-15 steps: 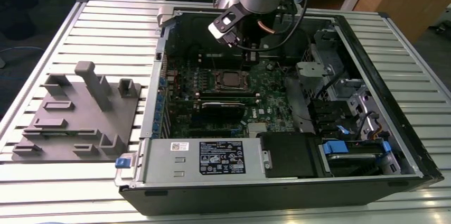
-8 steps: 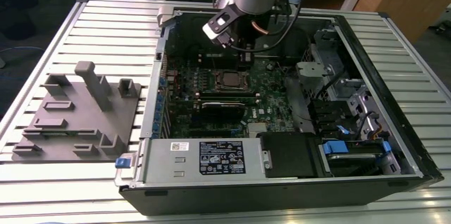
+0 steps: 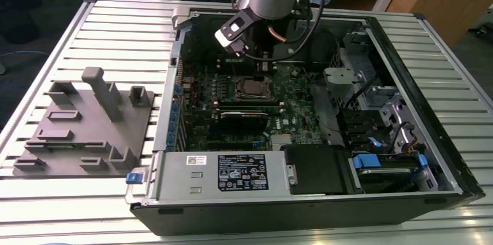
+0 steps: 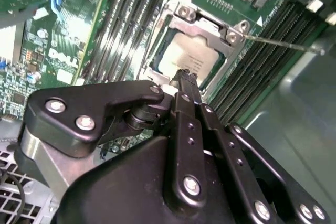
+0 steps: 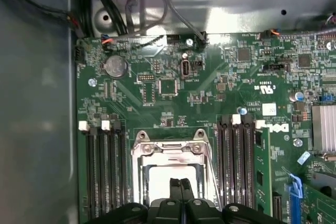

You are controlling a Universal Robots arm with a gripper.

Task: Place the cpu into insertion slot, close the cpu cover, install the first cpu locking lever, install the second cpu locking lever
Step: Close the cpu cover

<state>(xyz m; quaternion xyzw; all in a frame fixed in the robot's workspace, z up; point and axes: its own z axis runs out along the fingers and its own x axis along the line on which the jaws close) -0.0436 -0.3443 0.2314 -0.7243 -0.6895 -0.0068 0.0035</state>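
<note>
The cpu (image 4: 191,59) lies pale and silver in the insertion slot (image 3: 250,87) on the green motherboard. The metal cpu cover (image 4: 205,24) lies flat over its edges; it is also in the first wrist view as the cpu cover (image 5: 168,148) around the cpu (image 5: 160,182). A thin locking lever (image 4: 283,43) sticks out sideways from the socket, unlatched. My gripper (image 4: 184,74) hovers just above the chip's near edge, fingers pressed together with nothing between them. The gripper (image 5: 181,184) sits over the socket's edge, and the gripper (image 3: 264,63) hangs inside the case.
Black memory slots (image 5: 105,171) flank the socket on both sides. The case walls (image 3: 431,100), drive cage (image 3: 370,89) and power supply (image 3: 231,173) box in the board. A grey fixture plate (image 3: 85,123) lies on the slatted table at the exterior view's left.
</note>
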